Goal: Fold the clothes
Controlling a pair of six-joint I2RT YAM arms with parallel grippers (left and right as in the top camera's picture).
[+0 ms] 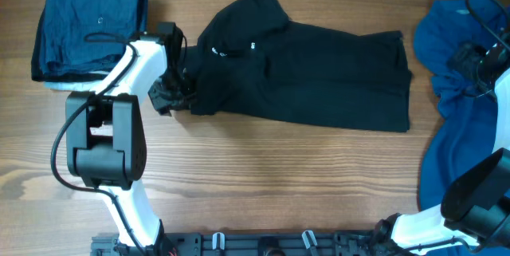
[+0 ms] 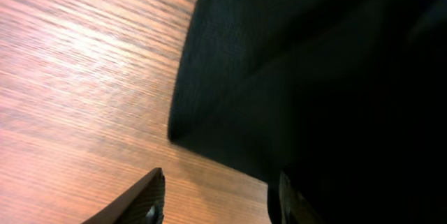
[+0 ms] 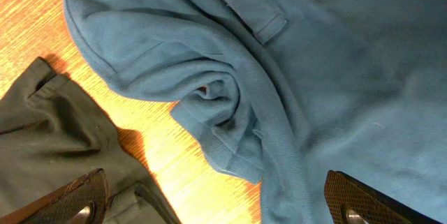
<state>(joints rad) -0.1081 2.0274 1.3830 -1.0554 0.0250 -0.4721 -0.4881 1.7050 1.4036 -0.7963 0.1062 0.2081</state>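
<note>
Black polo (image 1: 311, 72) lies spread out mid-frame on the worktop (image 1: 279, 176). Left pincer (image 2: 218, 197) is apart, right at its left edge. Right pincer (image 3: 216, 208) is wide apart over the blue shirt (image 1: 454, 128) at far right. Navy pile (image 1: 89, 29) sits upper left.

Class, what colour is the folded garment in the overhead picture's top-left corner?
Navy blue. The folded garment shows best in the overhead view.

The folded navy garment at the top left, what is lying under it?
A pale strip shows below the navy garment, on the wooden table. The rest is covered, so I cannot identify it.
</note>
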